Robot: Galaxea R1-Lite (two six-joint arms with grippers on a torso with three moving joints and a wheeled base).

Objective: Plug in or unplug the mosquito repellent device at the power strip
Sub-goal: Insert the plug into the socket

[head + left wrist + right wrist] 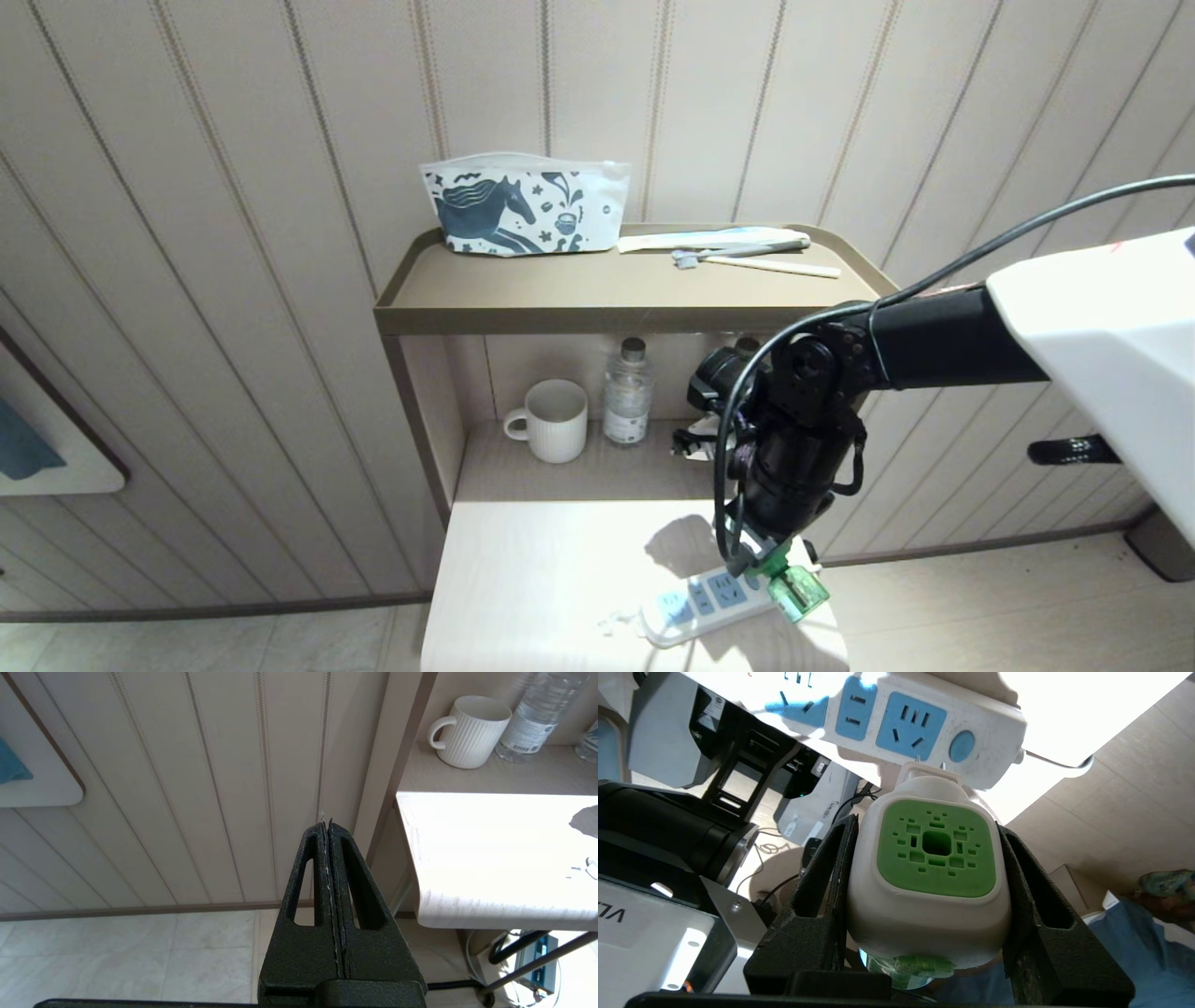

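Bare table top [541, 579] lies open left of the power strip [700, 602]; mug [553, 420] and bottle [626, 392] crowd the shelf.

I see the mosquito repellent device [929, 891] as white with a mint-green perforated face, the power strip [906, 723] white with blue socket faces, my right hand [927, 914] black, the pouch [525, 205] white with what looks like a dark-blue horse print, and the mug [553, 420] ribbed white.

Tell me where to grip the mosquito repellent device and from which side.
Grip the mosquito repellent device across its rounded white head, one finger on each flank, as the right gripper does now, coming from the end opposite the prongs. That keeps the prongs free toward the power strip.
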